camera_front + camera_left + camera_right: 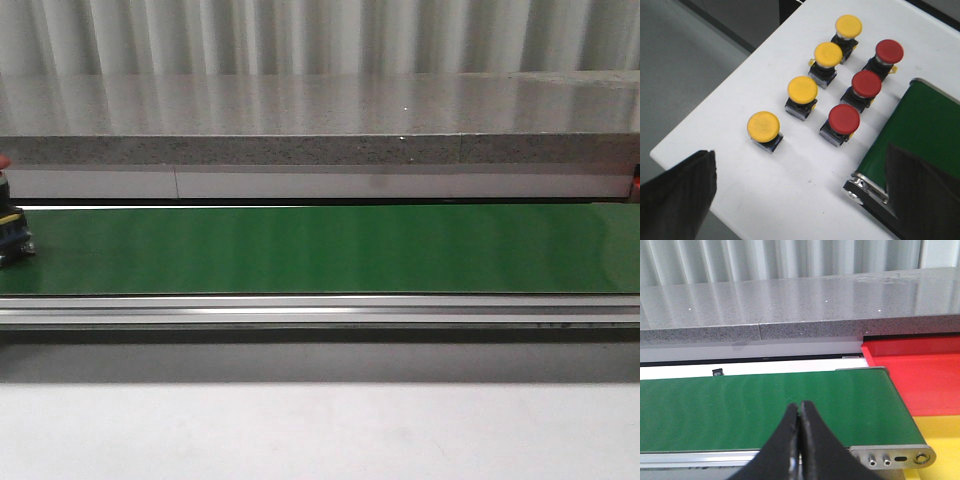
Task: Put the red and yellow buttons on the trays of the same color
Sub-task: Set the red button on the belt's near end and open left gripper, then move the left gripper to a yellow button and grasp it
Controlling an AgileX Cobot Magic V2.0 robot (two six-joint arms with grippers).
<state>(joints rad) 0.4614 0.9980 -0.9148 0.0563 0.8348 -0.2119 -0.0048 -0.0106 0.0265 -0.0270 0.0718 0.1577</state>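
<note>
Several yellow buttons stand in a row on the white table, with three red buttons in a second row beside them, next to the end of the green belt. My left gripper hangs above the table near the nearest yellow button, open wide and empty. My right gripper is shut with nothing in it, over the other end of the belt. Beyond that end lie the red tray and the yellow tray. Neither gripper shows in the front view.
The green belt runs across the front view with a metal rail along its near side. A button base is cut off at its far left edge. A grey stone ledge stands behind the belt.
</note>
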